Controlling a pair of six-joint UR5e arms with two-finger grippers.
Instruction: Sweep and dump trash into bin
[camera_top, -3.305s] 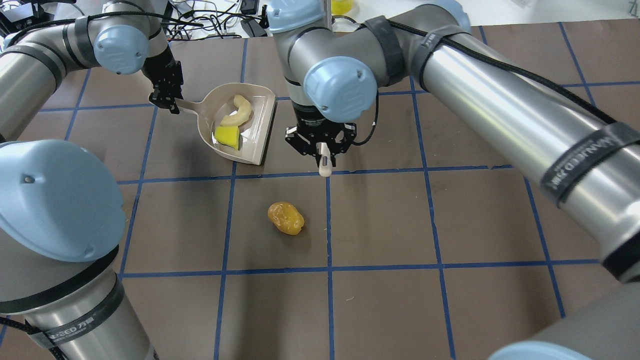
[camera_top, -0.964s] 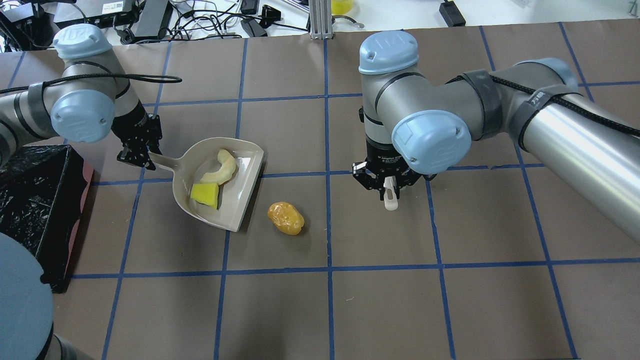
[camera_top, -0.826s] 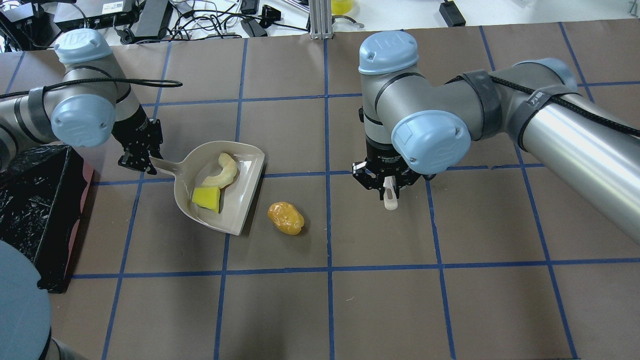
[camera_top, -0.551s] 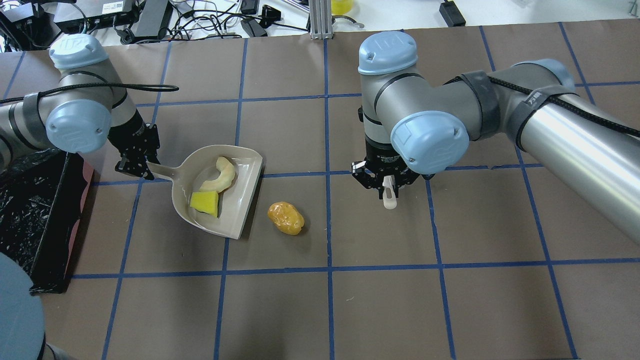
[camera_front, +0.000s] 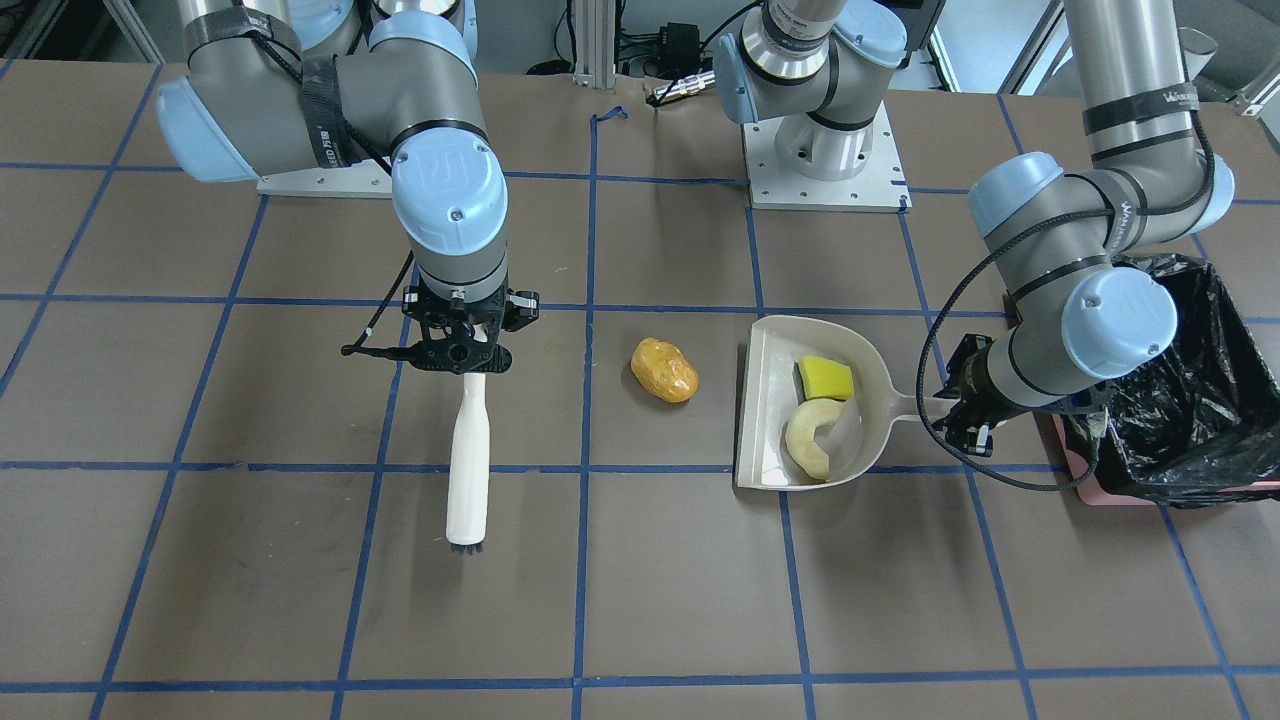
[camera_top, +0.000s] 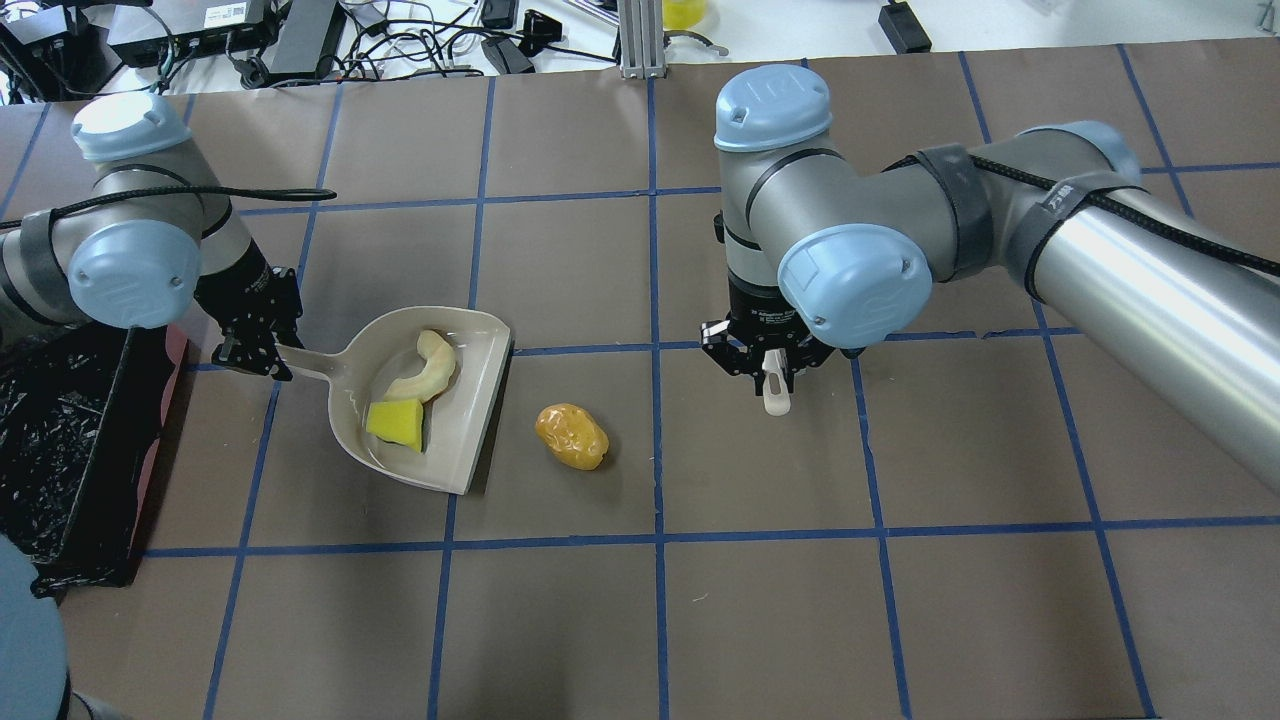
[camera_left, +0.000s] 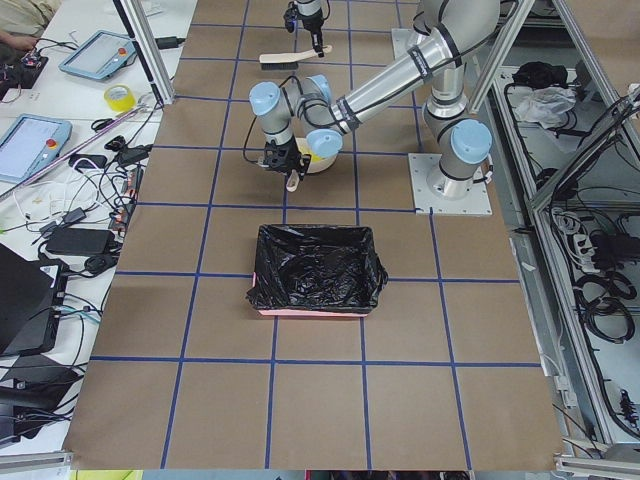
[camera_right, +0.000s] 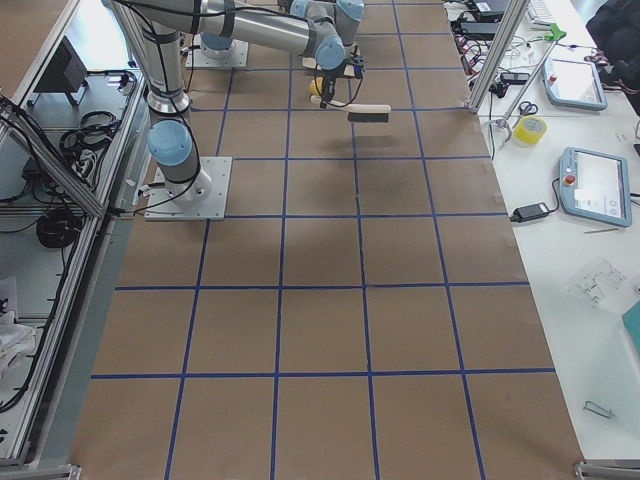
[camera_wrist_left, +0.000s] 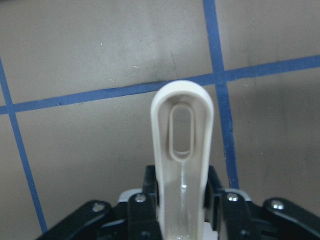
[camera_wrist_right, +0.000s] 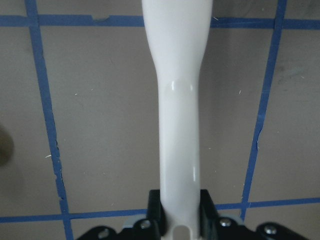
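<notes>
My left gripper (camera_top: 255, 345) is shut on the handle (camera_wrist_left: 182, 135) of the beige dustpan (camera_top: 455, 440), just right of the bin (camera_top: 60, 440), a box lined with a black bag. The yellow sponge piece (camera_top: 395, 424) and the pale crescent piece (camera_top: 430, 365) lie in the pan. The golden-brown lump (camera_top: 571, 437) lies on the table just right of the pan's open edge. My right gripper (camera_top: 768, 365) is shut on a white brush (camera_front: 467, 470), further right. In the front view the lump (camera_front: 664, 370) lies between brush and dustpan (camera_front: 765, 400).
The table is brown paper with a blue tape grid. Cables and electronics (camera_top: 300, 40) lie beyond its far edge. The bin (camera_front: 1190, 400) shows a pink base edge beside the left arm. The arm bases (camera_front: 820, 150) stand at the robot's side of the table.
My left gripper has carried the dustpan, with the sponge and crescent in it, nearer the robot and leftward towards the bin. The right gripper with the brush has moved rightward and nearer the robot. The lump has stayed put.
</notes>
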